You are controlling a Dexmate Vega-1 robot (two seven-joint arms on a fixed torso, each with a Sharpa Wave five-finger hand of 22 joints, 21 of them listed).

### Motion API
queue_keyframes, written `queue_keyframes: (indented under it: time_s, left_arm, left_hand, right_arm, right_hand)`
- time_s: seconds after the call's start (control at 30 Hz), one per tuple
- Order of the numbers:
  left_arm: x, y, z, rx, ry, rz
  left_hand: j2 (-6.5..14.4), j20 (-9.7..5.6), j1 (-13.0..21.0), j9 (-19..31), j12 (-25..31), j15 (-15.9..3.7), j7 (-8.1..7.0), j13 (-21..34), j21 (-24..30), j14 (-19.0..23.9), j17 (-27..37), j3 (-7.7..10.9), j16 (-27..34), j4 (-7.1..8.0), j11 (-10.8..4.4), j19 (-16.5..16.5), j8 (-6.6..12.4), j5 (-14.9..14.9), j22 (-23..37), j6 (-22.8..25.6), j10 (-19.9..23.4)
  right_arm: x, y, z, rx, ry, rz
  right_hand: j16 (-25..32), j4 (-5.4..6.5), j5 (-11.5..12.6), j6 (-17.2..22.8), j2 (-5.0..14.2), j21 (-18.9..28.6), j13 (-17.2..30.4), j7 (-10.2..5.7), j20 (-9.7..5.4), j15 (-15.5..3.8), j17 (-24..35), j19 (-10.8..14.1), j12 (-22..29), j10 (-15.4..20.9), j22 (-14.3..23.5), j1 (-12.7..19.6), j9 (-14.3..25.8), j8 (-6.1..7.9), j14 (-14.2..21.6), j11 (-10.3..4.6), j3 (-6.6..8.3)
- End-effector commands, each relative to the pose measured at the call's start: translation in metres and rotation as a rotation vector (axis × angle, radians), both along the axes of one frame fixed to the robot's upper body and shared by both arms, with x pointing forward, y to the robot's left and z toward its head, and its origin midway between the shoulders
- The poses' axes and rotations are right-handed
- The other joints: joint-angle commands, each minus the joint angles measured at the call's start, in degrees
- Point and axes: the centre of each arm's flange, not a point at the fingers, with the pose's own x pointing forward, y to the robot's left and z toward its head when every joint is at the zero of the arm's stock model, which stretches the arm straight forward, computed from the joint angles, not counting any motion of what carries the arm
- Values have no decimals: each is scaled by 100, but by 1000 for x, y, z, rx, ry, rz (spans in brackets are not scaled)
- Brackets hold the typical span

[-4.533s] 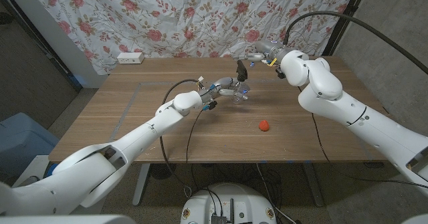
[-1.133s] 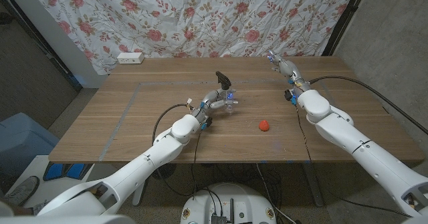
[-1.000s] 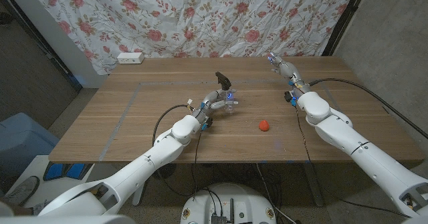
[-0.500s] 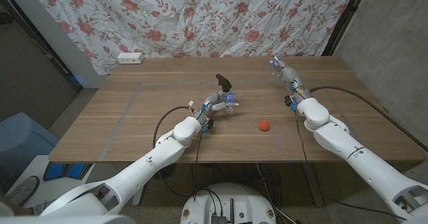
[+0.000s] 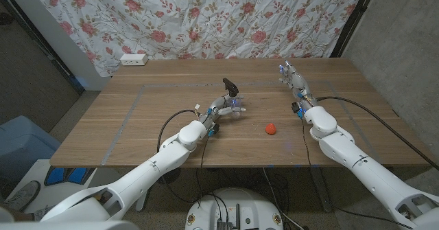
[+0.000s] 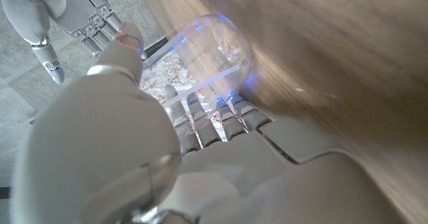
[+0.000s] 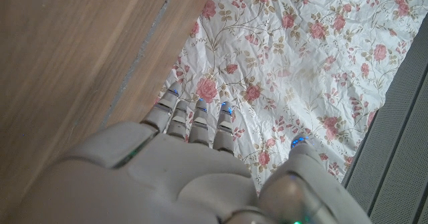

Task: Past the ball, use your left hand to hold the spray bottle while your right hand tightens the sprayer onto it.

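Nearest on the wooden counter (image 5: 123, 127), a small red ball (image 5: 271, 128). Just past it and toward the left arm, the left hand (image 5: 218, 110) wrapped around a clear plastic spray bottle (image 5: 233, 105), long axis roughly upright, black sprayer (image 5: 230, 86) on top with its nozzle aimed toward the left. No label or writing legible on it. Farther back by the counter's far edge, the right hand (image 5: 292, 77) with fingers straight and close together, holding nothing. Beyond, a white power strip (image 5: 134, 60) and a floral curtain (image 5: 206, 17).
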Motion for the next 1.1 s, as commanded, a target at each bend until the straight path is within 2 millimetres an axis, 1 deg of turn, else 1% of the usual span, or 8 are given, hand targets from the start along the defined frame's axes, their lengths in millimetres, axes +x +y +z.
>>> queue_keyframes:
  time_s: [0.03,0.37,0.6,0.7,0.73,0.77,0.93,1.1]
  left_arm:
    - [1,1,-5,26,14,6]
    - [1,2,-7,30,19,1]
    - [1,3,-6,32,19,-3]
    - [1,4,-5,36,23,-5]
    - [0,5,-5,34,23,-3]
    - [0,6,-5,32,23,-1]
    - [-1,10,-4,35,22,7]
    - [-2,13,-3,39,21,11]
  left_hand:
    - [469,-121,-377,19,-25,-485,-137,-27,6,-112,23,-2,21,6,12,-99,-125,-9,6,37,-73]
    - [473,-85,-421,24,-55,-411,-200,-65,11,-276,25,-15,40,-3,30,-303,-404,0,6,-31,-312]
    - [429,-19,-434,28,-80,-312,-218,-77,29,-463,30,-27,43,-28,61,-449,-866,12,2,-436,-787]
    - [408,8,-434,35,-75,-294,-219,-77,26,-518,31,-33,40,-30,66,-494,-977,13,1,-553,-882]
    - [390,10,-434,44,-64,-281,-219,-76,35,-542,33,-39,48,-31,188,-502,-1081,15,0,-675,-972]
    - [369,18,-439,47,-54,-284,-209,-75,39,-571,33,-47,46,-30,203,-509,-1175,13,0,-823,-1013]
    - [330,45,-454,58,-57,-257,-213,-73,30,-698,35,-67,33,-25,262,-573,-1345,13,-2,-1037,-1200]
    - [256,43,-454,62,-61,-258,-202,-73,34,-764,36,-95,37,-36,252,-596,-1467,6,-4,-1250,-1338]
  right_arm:
    - [5,-2,-13,63,15,34]
    - [6,-2,-17,77,24,31]
    - [6,-1,-19,76,30,33]
    - [7,0,-20,76,33,37]
    - [7,0,-20,74,36,38]
    - [7,0,-21,71,37,37]
    - [8,2,-24,62,49,37]
    - [7,1,-27,62,54,32]
  right_hand:
    - [33,5,-3,-36,-2,31,12,-16,39,24,-1,-16,2,-14,2,-100,-5,-22,1,33,-30]
    - [35,11,-6,-31,-4,30,13,-51,58,26,-5,-38,8,-37,2,-142,-4,10,-16,41,-45]
    - [30,-7,-2,9,14,31,14,-85,66,19,-16,-50,19,-38,3,-127,-3,38,-35,41,-31]
    - [31,-15,0,23,23,33,15,-92,70,16,-20,-50,22,-38,3,-118,-3,46,-36,34,-24]
    - [32,-18,0,30,26,33,15,-91,71,24,-22,-52,24,-37,3,-115,-3,50,-35,34,-22]
    - [33,-21,1,34,29,33,15,-100,77,27,-23,-54,26,-34,3,-111,-3,52,-31,29,-19]
    - [32,-50,2,33,37,33,17,-159,130,33,-34,-65,25,-53,3,-82,-2,55,-38,15,-5]
    - [22,-79,1,33,32,30,18,-184,151,39,-42,-83,22,-79,3,-55,-2,59,-70,8,3]
